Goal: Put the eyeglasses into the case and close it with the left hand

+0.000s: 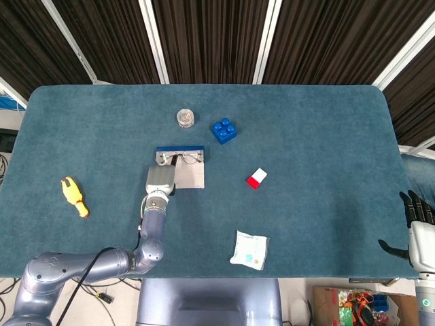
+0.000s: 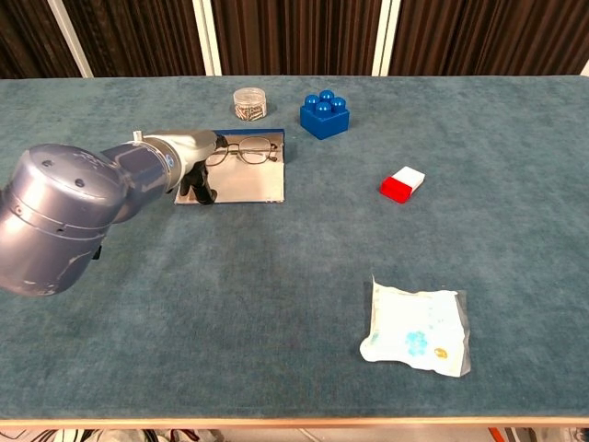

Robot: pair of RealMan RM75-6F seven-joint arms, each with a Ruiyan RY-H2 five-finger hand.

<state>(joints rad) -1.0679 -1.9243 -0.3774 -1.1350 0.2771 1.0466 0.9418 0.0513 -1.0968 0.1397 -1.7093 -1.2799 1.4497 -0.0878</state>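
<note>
The glasses [image 2: 243,150] already lie in the open case [image 2: 248,184], at 11 o'clock on the table. The left hand [image 2: 195,175] sits at its left edge; I cannot tell its finger pose. Closing is left.

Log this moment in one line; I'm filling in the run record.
left hand: at open silver case | wire-rimmed eyeglasses: in case | right hand: idle
</note>
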